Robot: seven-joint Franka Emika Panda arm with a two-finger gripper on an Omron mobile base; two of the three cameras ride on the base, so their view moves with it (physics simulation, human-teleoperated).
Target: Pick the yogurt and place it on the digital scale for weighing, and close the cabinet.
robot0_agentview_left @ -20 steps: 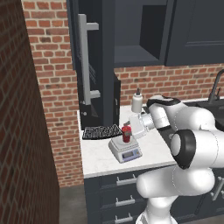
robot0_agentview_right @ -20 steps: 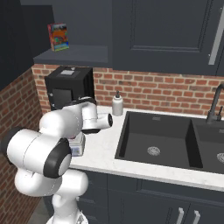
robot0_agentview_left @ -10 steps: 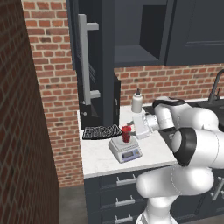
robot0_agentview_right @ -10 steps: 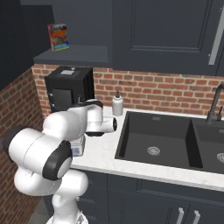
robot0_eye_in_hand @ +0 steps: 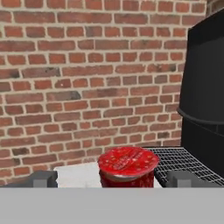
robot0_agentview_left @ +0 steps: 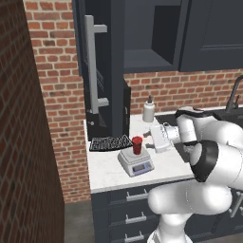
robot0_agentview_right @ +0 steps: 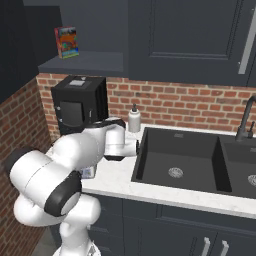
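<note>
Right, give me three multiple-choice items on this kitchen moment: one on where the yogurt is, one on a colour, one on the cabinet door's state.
1. Where does the yogurt stand?
A. in the sink
B. on the digital scale
C. on the cabinet shelf

2. What colour is the pump bottle by the brick wall?
A. white
B. green
C. yellow

3. How is the cabinet door?
A. shut
B. taken off
C. swung open

Answers:
1 B, the red cup sits on the scale's plate, with the open pincer drawn clear beside it.
2 A, it shows white in both base views.
3 C, the door with its bar handle stands out from the open shelf.
</note>
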